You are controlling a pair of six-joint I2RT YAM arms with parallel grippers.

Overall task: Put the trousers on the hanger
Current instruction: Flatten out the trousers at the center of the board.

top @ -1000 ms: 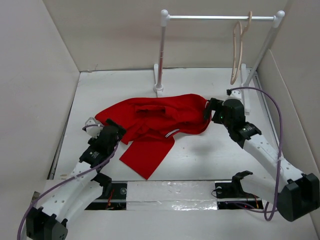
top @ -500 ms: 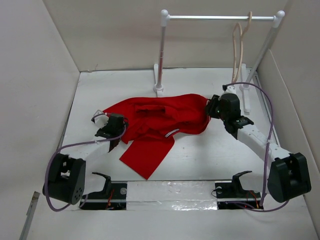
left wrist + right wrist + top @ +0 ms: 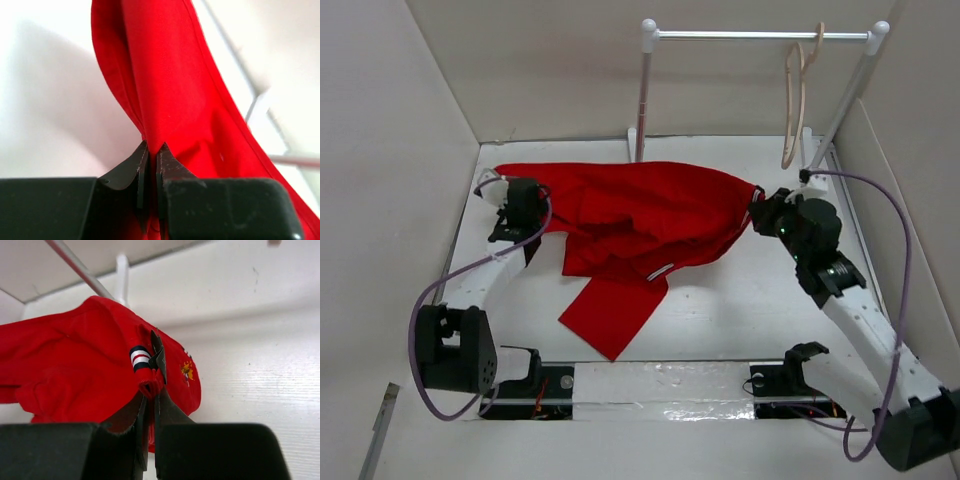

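Observation:
The red trousers (image 3: 640,215) hang stretched between my two grippers above the table, with one leg trailing down toward the front. My left gripper (image 3: 510,192) is shut on their left edge; in the left wrist view the red cloth (image 3: 165,85) is pinched between the jaws of that gripper (image 3: 150,150). My right gripper (image 3: 760,210) is shut on the right edge, beside a small striped tab (image 3: 141,358), with the cloth bunched at that gripper (image 3: 151,392). The pale wooden hanger (image 3: 796,100) hangs on the rack bar at the back right, apart from the trousers.
A white-posted rack (image 3: 645,100) with a silver bar (image 3: 760,35) stands at the back of the table. White walls close in on the left, back and right. A purple cable (image 3: 880,230) loops off the right arm.
Both grippers have closed on the trousers' edges and lifted. The left moved back and left, the right moved right, so the cloth is now spread out and raised toward the rack.

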